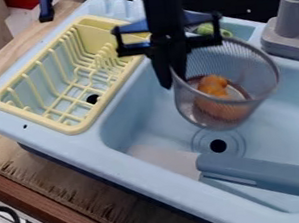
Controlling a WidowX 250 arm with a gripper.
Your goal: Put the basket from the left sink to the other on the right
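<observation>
Hanging from the claw over the right-hand basin: the mesh basket

The black two-finger claw (172,81) reaches down from the top edge, its fingers closed on the far-left rim of a round, silvery wire-mesh basket (260,66). The basket tilts, its mouth facing up, above the large basin of a light-blue plastic sink (130,120). Inside it sits a rounded orange thing (213,84) (what it is, I cannot tell). Just behind the basket, a light-green object (207,29), partly hidden, lies in a small back compartment.

Below the basket is the round black drain hole (217,145), and on its near side a grey-blue handle (263,174) with a pale, flat blade slants across the basin. To the left, a pale-yellow plastic dish rack (80,126) stands in the smaller basin; at the right rear rises a grey faucet (291,13). The sink rests on a wooden counter (72,184).
</observation>
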